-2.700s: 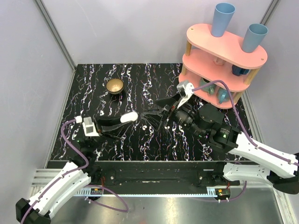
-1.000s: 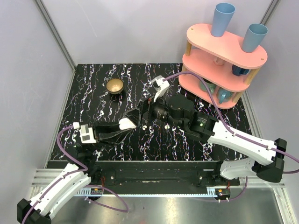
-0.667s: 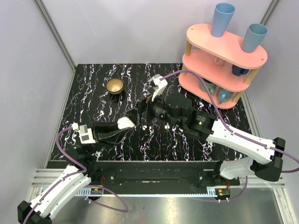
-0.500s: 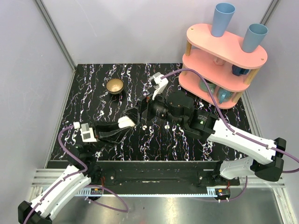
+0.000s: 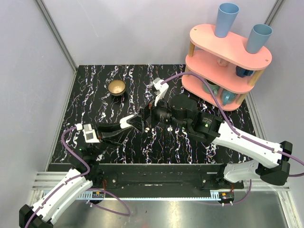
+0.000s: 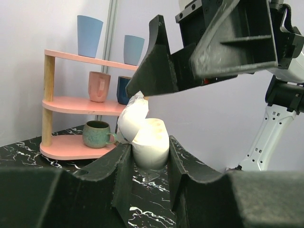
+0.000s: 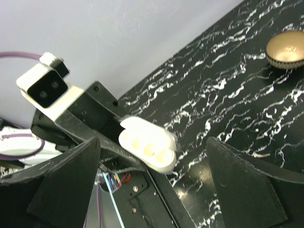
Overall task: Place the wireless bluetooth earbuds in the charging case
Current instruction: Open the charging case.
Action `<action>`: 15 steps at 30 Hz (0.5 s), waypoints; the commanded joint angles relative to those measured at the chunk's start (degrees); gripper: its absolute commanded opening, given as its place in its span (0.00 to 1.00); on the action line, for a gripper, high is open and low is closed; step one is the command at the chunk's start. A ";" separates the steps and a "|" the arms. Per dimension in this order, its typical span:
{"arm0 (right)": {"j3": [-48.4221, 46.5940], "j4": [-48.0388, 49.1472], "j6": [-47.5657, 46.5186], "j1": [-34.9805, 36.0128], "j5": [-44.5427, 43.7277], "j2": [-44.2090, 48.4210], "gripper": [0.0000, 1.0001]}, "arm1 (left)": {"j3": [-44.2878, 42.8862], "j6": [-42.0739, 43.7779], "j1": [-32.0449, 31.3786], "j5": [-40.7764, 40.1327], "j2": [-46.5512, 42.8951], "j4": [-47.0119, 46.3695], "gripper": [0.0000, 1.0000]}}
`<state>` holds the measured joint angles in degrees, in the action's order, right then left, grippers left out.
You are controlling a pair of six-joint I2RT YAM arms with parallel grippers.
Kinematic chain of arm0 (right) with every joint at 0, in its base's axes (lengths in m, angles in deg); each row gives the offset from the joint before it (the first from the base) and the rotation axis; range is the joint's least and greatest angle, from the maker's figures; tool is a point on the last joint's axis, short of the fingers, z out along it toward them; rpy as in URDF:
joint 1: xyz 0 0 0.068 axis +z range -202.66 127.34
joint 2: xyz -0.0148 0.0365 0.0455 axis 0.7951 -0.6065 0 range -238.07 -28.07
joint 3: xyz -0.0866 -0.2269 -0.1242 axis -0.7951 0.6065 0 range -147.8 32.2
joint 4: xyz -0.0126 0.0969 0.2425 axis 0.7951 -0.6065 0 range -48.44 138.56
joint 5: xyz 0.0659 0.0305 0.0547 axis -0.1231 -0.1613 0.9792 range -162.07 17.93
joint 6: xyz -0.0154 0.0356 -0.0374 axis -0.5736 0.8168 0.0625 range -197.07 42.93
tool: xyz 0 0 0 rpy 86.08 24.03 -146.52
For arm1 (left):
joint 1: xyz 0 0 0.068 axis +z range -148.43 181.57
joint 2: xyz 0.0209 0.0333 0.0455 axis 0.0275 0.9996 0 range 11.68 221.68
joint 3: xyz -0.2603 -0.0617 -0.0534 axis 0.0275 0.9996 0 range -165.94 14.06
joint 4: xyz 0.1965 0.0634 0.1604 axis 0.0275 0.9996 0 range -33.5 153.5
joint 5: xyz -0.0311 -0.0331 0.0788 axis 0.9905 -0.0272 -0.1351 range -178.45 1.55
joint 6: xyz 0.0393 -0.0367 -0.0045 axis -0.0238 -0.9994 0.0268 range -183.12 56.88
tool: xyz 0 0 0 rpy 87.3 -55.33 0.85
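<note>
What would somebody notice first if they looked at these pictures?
The open white charging case, pinched in the left pincer mid-table, with the right pincer open just above it. Next, the pink shelf at the far right, two blue cups on top.

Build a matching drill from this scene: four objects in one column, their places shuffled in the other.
1. charging case
2. brass bowl
3. green mug
4. blue cups

A. on top of the pink rack
B. on the table, far side
C. held in the left pincer, lid open
D. on the rack's bottom shelf

Pairs: 1-C, 2-B, 3-D, 4-A
</note>
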<state>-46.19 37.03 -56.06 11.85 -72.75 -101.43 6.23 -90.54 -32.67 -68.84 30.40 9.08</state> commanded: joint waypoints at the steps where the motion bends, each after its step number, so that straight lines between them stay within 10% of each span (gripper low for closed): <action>1: 0.52 -2.97 -1.24 0.26 2.01 0.41 1.00 | -2.18 0.35 -0.21 0.24 0.44 -1.89 0.00; 15: -1.50 -2.89 -3.08 0.26 -2.65 -3.54 1.00 | -4.29 1.05 -0.21 6.39 0.26 -2.50 0.00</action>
<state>-45.45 33.64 -57.19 11.85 -72.97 -104.25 4.89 -90.21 -32.67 -65.88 30.94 9.49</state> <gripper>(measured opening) 0.994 0.340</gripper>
